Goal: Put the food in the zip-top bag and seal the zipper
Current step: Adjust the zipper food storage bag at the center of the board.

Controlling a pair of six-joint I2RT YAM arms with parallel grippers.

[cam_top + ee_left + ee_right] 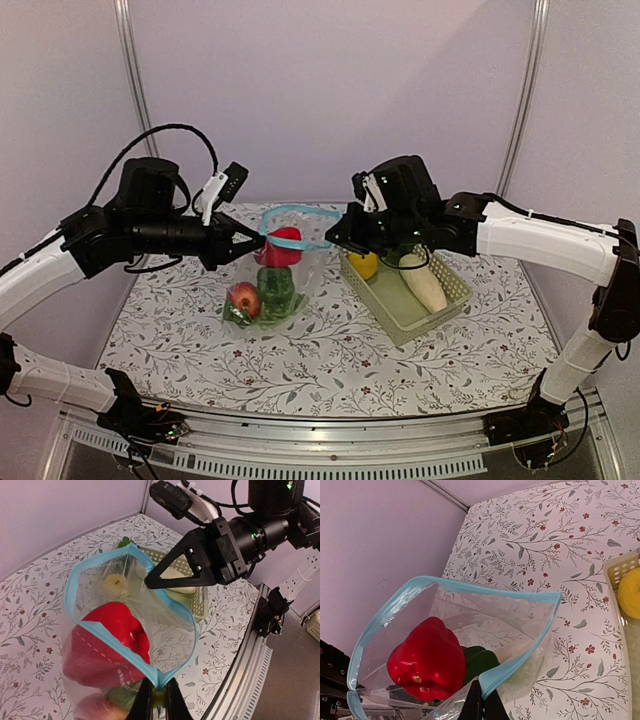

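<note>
The see-through zip-top bag hangs open over the table between both grippers. Its light-blue zipper forms an open loop. My left gripper is shut on the zipper's left end, also seen in the left wrist view. My right gripper is shut on the zipper's right end, also seen in the right wrist view. Inside the bag are a red pepper, a green piece and a red round piece. A yellow apple and a white radish lie in the basket.
The pale green lattice basket stands right of the bag, under the right arm. The flowered tablecloth covers the table. A metal rail runs along the near edge. Grey walls close in behind.
</note>
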